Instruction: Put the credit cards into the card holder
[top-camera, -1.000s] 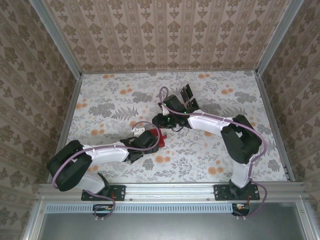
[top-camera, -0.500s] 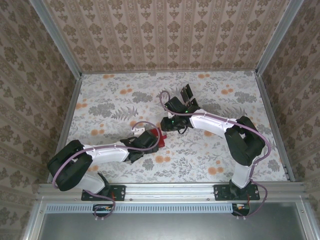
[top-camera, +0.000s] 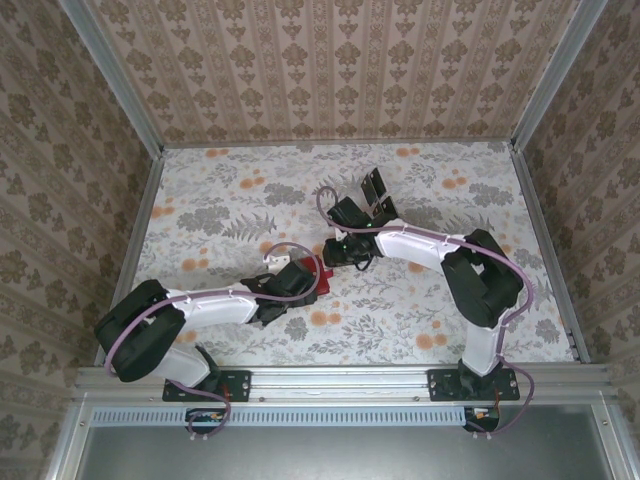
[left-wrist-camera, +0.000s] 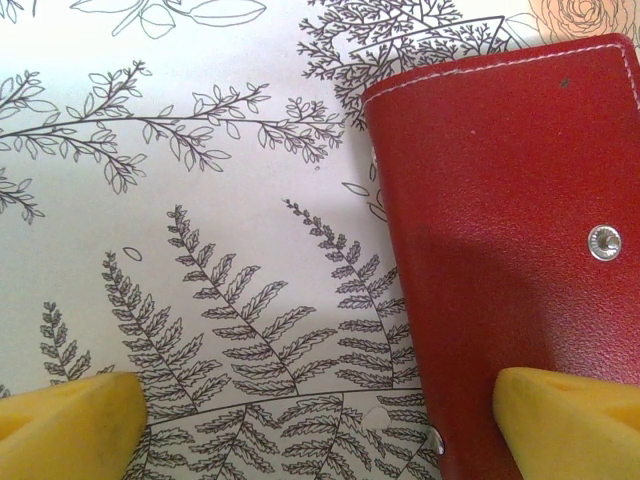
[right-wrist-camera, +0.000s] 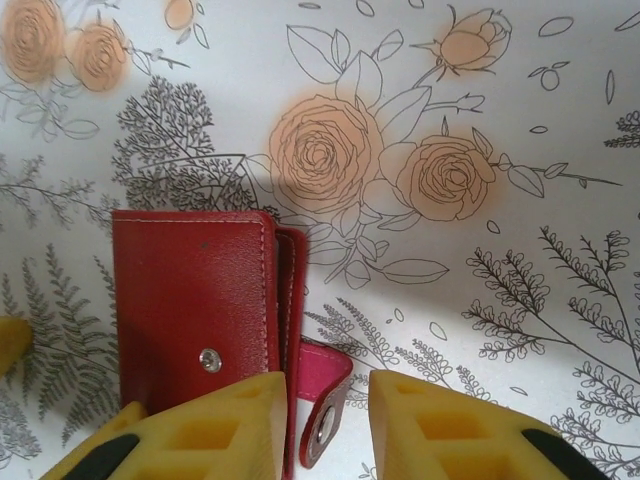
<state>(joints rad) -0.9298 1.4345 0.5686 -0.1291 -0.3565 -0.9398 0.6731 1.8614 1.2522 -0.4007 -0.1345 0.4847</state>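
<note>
Card holder (left-wrist-camera: 500, 220) first: in your left wrist cam it lies flat on the floral tabletop (left-wrist-camera: 200, 150). It's red and folded, w/ pale stitching along its far edge and a small metal snap (left-wrist-camera: 604, 242) near the right side. Your left jaws are spread wide over it. One yellow fingertip (left-wrist-camera: 70, 425) is over bare tabletop to the holder's left and the other (left-wrist-camera: 570, 420) is over the holder's near part, so the holder's left edge runs btwn them. You can't tell from this cam whether either tip touches down. In your right wrist cam the holder (right-wrist-camera: 195, 300) sits left of centre. Its strap tab (right-wrist-camera: 322, 395), pink inside w/ its own snap, sticks out from the right edge toward the cam. Your right jaws are drawn close w/ a narrow gap, and the tab sits in that gap. It's just beside the finger (right-wrist-camera: 200, 430) on the holder's side, w/ a sliver of tabletop showing btwn it and the other finger (right-wrist-camera: 450, 430), so it's not pinched as far as you can see. From the top cam, both sets of jaws meet at the holder (top-camera: 322, 282) mid-tabletop. The credit cards (top-camera: 374, 184) lie farther back, beyond the right arm's wrist, well apart from the holder. Their pale marks are too small to read.
</note>
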